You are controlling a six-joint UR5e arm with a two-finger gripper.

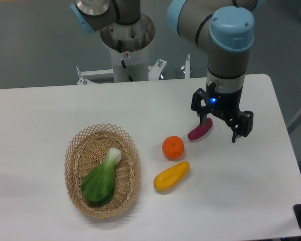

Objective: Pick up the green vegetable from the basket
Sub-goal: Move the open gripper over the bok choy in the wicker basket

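Observation:
The green vegetable (101,178) lies in the oval wicker basket (76,155) at the table's front left, its dark leaves toward the front and its pale stalk end pointing back right. My gripper (219,129) hangs open and empty above the table at the right, well away from the basket, with its fingers pointing down. One finger looks close to the purple piece but hangs high above the table.
An orange (173,147) sits right of the basket. A yellow squash-like piece (171,175) lies in front of it. A purple eggplant-like piece (200,129) lies to the back right of the orange. The arm's base column (126,47) stands at the table's back edge.

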